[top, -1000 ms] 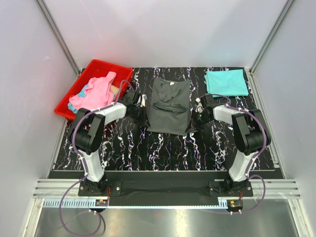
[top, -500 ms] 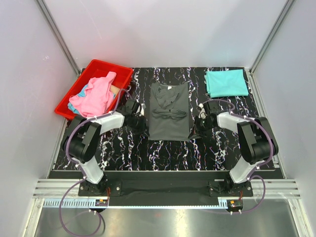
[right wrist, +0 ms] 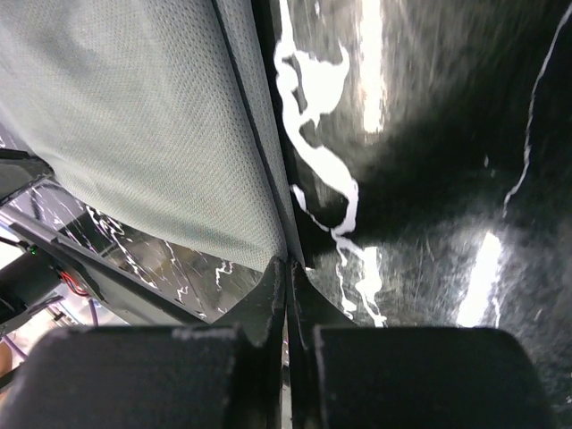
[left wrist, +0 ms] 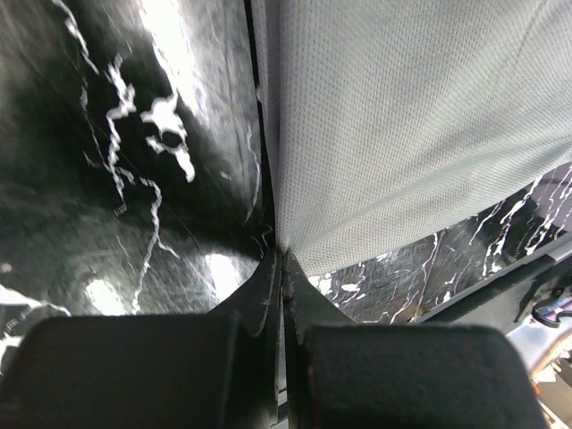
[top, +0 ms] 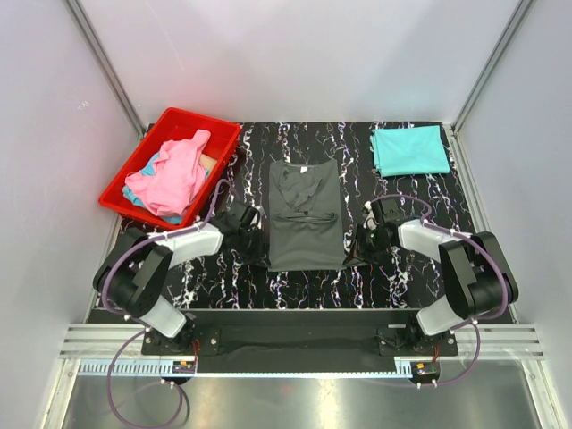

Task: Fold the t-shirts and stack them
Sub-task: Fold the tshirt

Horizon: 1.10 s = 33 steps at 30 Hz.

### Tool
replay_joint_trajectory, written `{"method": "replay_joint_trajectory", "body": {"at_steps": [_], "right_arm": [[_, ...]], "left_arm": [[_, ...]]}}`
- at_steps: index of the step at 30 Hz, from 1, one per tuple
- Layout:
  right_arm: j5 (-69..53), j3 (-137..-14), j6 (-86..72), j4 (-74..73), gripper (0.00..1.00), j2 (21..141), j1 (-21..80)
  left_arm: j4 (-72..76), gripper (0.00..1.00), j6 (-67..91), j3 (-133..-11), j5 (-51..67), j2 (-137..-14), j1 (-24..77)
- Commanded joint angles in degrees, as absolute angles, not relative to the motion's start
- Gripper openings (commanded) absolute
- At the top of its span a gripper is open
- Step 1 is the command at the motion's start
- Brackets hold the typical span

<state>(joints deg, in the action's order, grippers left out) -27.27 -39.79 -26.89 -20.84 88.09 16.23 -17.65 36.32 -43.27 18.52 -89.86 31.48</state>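
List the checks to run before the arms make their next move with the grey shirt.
1. Left gripper shut on the near-left corner of the dark grey cloth t-shirt: ok.
2. Right gripper shut on its near-right corner: ok.
3. Shirt lying smooth: not ok, creases run across its middle.
4. Both cloth layers pinched at each corner: cannot tell.
5. Folded teal t-shirt lies apart, at the far right: ok.
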Motion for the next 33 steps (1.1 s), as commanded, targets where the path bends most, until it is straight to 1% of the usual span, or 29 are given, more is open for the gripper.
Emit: {"method": "replay_joint_trajectory", "body": {"at_steps": [1, 6, 8, 9, 10, 12, 13, 14, 16, 18, 19, 20, 22, 23, 24, 26, 28, 33], "right_arm": [[-24.88, -38.41, -29.18, -20.92, 0.00, 85.26, 17.40], [-23.91, -35.78, -32.59, -22.15, 0.00, 82.10, 20.82], [-22.59, -34.90, -33.92, -23.20, 0.01, 80.08, 21.62], [-22.24, -34.63, -34.80, -23.64, 0.07, 79.37, 21.97], [-21.71, -34.45, -35.24, -23.99, 0.13, 78.76, 21.97], [-20.31, -35.24, -35.94, -27.06, 0.33, 76.91, 21.97], [-18.48, -35.85, -35.86, -28.46, 0.42, 76.21, 21.97], [-17.50, -36.56, -35.51, -30.04, 0.44, 75.51, 21.89], [-14.52, -39.80, -34.37, -34.44, 0.46, 73.66, 21.88], [-13.10, -43.58, -32.97, -37.17, 0.43, 73.47, 21.97], [-12.92, -44.72, -32.52, -37.09, 0.40, 73.82, 21.89], [-13.44, -46.56, -32.35, -35.78, 0.28, 75.22, 21.88], [-16.15, -47.81, -31.90, -33.32, 0.14, 77.33, 21.89], [-16.69, -49.12, -31.47, -31.05, 0.01, 79.78, 21.88], [-16.87, -49.91, -31.12, -30.33, 0.00, 81.11, 21.88], [-16.17, -52.72, -30.15, -29.27, 0.00, 85.31, 21.97], [-15.56, -54.57, -28.92, -28.83, 0.00, 87.88, 21.89], [-16.26, -59.93, -27.51, -27.16, 0.00, 95.70, 21.88]], "left_arm": [[-17.05, 0.00, 39.28, -41.05, 13.63, -86.84, 33.39], [-18.80, 0.00, 40.25, -39.38, 12.31, -84.47, 35.50], [-20.55, 0.09, 40.95, -38.94, 11.35, -83.07, 35.86], [-21.52, 0.16, 41.39, -38.94, 10.82, -82.62, 36.12], [-22.49, 0.17, 42.18, -38.94, 10.38, -82.10, 36.21], [-25.39, 0.20, 42.54, -39.46, 8.88, -80.69, 36.30], [-26.53, 0.24, 42.54, -39.81, 8.53, -80.34, 36.47], [-27.67, 0.36, 42.28, -41.38, 6.87, -79.98, 36.56], [-31.89, 0.37, 40.97, -43.76, 5.28, -79.10, 36.74], [-33.84, 0.38, 39.47, -48.06, 3.26, -78.66, 36.74], [-33.84, 0.38, 39.03, -49.29, 3.16, -78.75, 36.65], [-32.71, 0.38, 38.33, -52.00, 3.95, -79.97, 36.65], [-31.21, 0.33, 37.01, -54.39, 5.70, -82.60, 36.48], [-29.64, 0.30, 36.83, -56.49, 7.89, -86.10, 36.13], [-29.18, 0.24, 36.65, -57.38, 9.22, -87.96, 35.60], [-27.52, 0.21, 36.39, -59.85, 11.95, -92.52, 35.16], [-26.02, 0.19, 36.56, -61.43, 13.26, -94.47, 34.72], [-23.64, 0.22, 36.04, -66.87, 15.20, -101.59, 32.79]]}}
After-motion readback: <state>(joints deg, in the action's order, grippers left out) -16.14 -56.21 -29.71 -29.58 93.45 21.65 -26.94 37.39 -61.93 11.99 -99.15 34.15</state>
